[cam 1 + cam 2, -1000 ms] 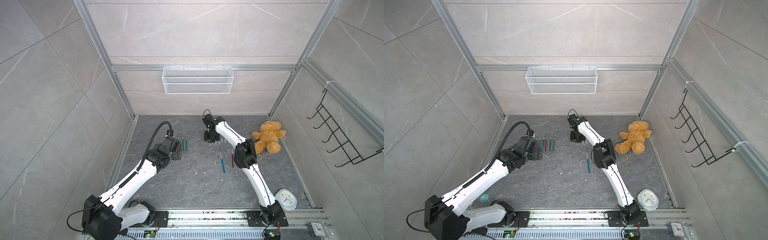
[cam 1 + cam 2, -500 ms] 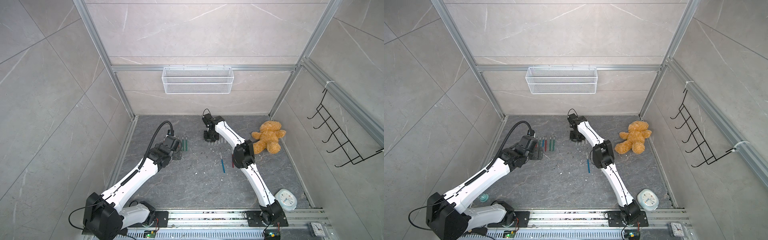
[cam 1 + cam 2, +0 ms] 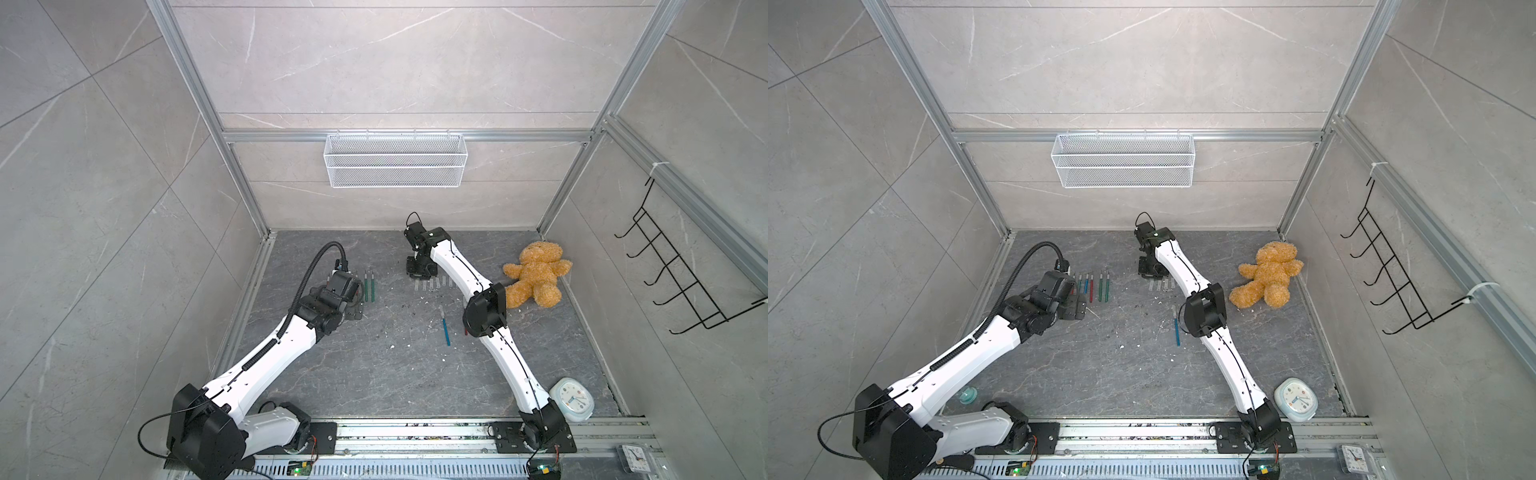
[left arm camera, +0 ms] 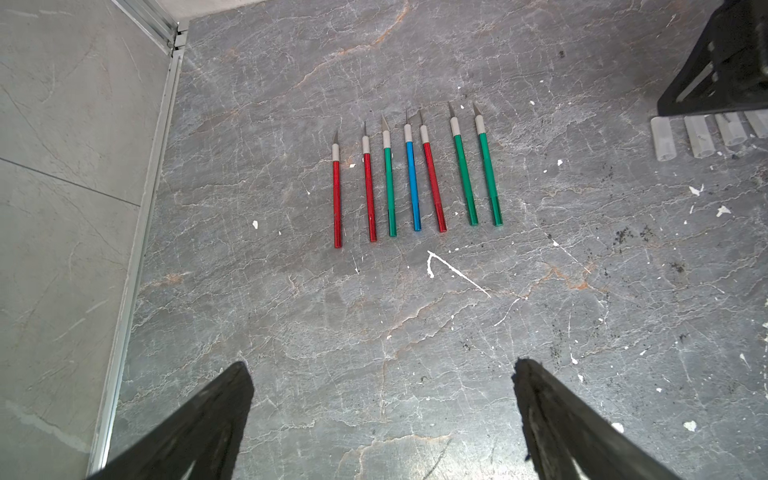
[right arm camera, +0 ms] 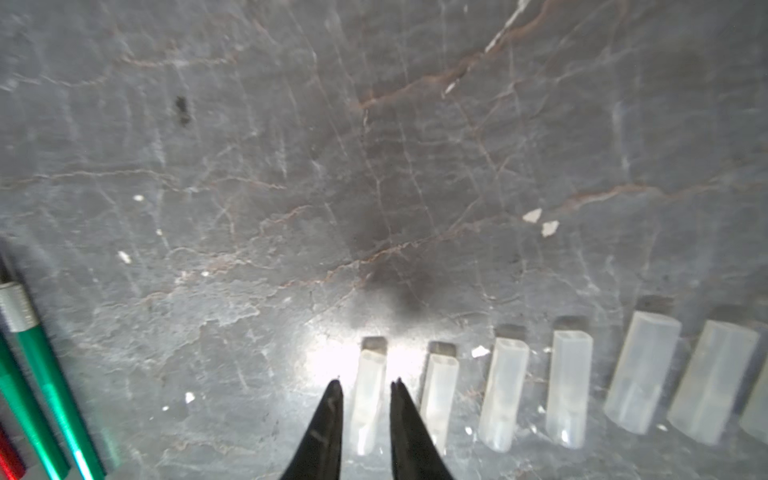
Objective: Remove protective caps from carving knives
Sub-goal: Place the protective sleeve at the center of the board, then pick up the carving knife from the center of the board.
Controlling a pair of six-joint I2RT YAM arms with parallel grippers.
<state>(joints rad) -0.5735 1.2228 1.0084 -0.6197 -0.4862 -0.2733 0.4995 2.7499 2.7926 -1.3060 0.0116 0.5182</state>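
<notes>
Several uncapped carving knives (image 4: 411,183) with red, green and blue handles lie in a row on the grey floor, also seen in a top view (image 3: 1092,286). My left gripper (image 4: 380,363) hovers open just short of their handle ends, holding nothing. A separate blue knife (image 3: 445,328) lies mid-floor by the right arm's elbow. Several clear protective caps (image 5: 569,386) lie side by side in a row (image 3: 424,285). My right gripper (image 5: 368,382) is low over the row's end, its fingers slightly apart on either side of the end cap (image 5: 370,399), with thin gaps showing.
A teddy bear (image 3: 534,274) lies at the back right of the floor. A round clock (image 3: 572,400) sits by the right arm's base. A wire basket (image 3: 395,160) hangs on the back wall and a black hook rack (image 3: 681,270) on the right wall.
The right gripper's fingers have parted slightly around the end cap. The left arm has edged a little; the knives and caps have not moved.
</notes>
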